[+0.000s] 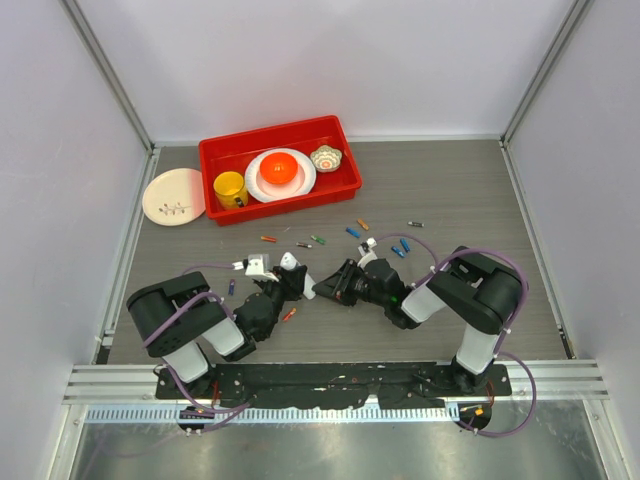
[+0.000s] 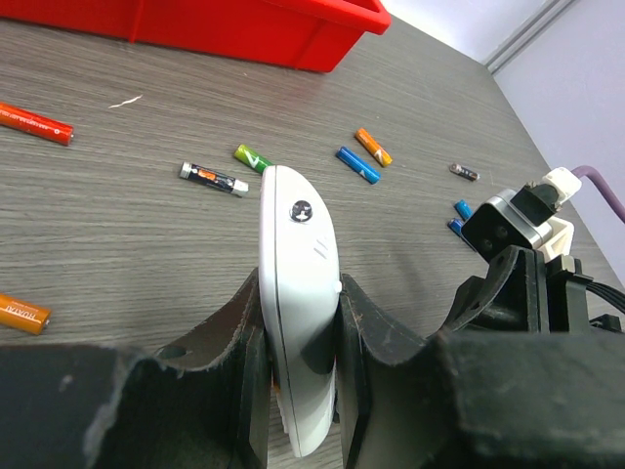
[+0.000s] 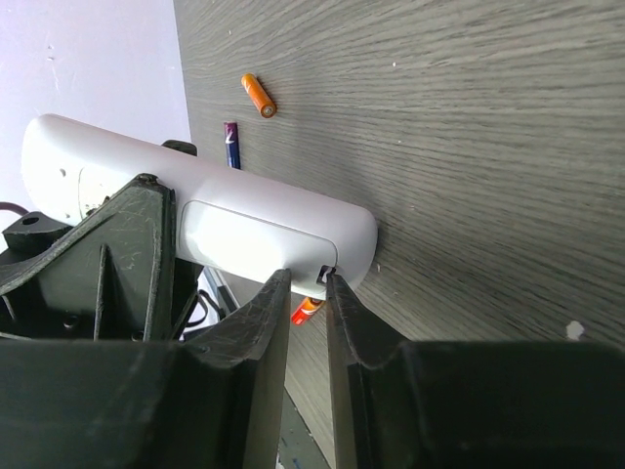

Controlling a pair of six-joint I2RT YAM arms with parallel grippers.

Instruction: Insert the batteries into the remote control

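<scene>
My left gripper (image 1: 288, 274) is shut on the white remote control (image 1: 291, 262) and holds it on edge above the table; in the left wrist view the remote (image 2: 298, 254) stands between the jaws of my left gripper (image 2: 301, 290). My right gripper (image 1: 322, 288) faces it, and in the right wrist view its narrowly parted tips (image 3: 305, 279) touch the remote (image 3: 215, 220) at the battery cover's notch, holding nothing. Batteries lie scattered on the table: orange (image 1: 362, 224), blue (image 1: 352, 232), green (image 1: 318, 240), red (image 1: 268, 240). A red-orange battery (image 3: 306, 311) lies under the remote.
A red bin (image 1: 270, 135) at the back holds a yellow cup (image 1: 230, 188), a white plate with an orange object (image 1: 280, 170) and a small bowl (image 1: 326, 158). A cream plate (image 1: 160, 190) lies left of it. White walls enclose the table.
</scene>
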